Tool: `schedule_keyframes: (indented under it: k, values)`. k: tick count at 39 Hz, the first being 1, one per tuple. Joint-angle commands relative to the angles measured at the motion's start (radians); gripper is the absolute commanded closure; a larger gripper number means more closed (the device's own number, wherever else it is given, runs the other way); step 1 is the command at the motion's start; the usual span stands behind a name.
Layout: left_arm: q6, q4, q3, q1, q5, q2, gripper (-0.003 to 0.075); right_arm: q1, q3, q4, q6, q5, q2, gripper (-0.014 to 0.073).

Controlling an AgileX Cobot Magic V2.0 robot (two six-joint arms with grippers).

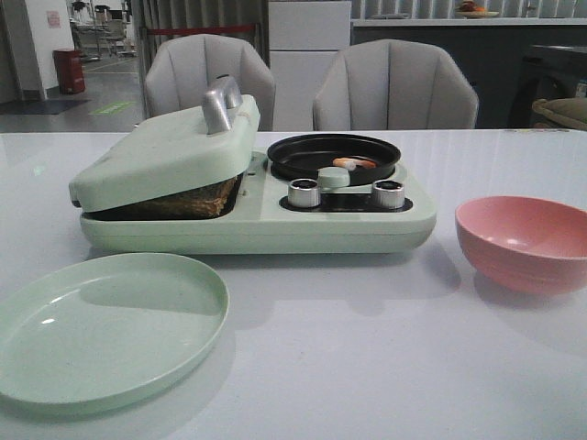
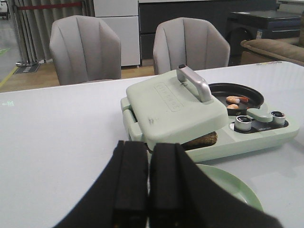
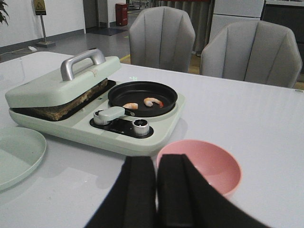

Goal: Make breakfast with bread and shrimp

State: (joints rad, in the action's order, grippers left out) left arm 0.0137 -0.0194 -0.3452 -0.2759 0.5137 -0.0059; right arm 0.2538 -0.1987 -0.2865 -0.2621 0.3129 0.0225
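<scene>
White table (image 1: 367, 367): bread (image 1: 188, 202) under lid (image 1: 165, 151), shrimp (image 1: 353, 163) in pan (image 1: 303, 151) at 3 o'clock. Left gripper (image 2: 148, 190), right gripper (image 3: 156, 190) both clenched, empty.

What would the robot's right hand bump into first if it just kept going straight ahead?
Most likely the pink bowl, which sits right past the shut right hand in its wrist view. Left of the bowl is the green cooker. Depth is hard to judge.

One pale green breakfast appliance (image 1: 257, 220); two silver knobs (image 1: 304, 192); one black pan (image 1: 333, 154); two shrimp (image 3: 153, 101); one green plate (image 1: 101, 325); one pink bowl (image 1: 523, 243); two grey chairs (image 1: 394, 87).
</scene>
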Motion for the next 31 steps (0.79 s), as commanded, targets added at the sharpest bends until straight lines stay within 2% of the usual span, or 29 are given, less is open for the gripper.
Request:
schedule_keyframes:
  k: [1, 27, 31]
  values:
    - [-0.002, -0.010, -0.026, -0.006, -0.073, 0.006, 0.0607, 0.002, -0.027, -0.004, -0.012, -0.078, 0.012, 0.0449]
    - [-0.002, -0.010, -0.026, -0.006, -0.074, 0.006, 0.0606, 0.002, -0.027, -0.004, -0.012, -0.077, 0.012, 0.0452]
    - [-0.002, 0.007, 0.026, -0.006, -0.121, 0.006, 0.0607, 0.002, -0.027, -0.004, -0.012, -0.077, 0.012, 0.0452]
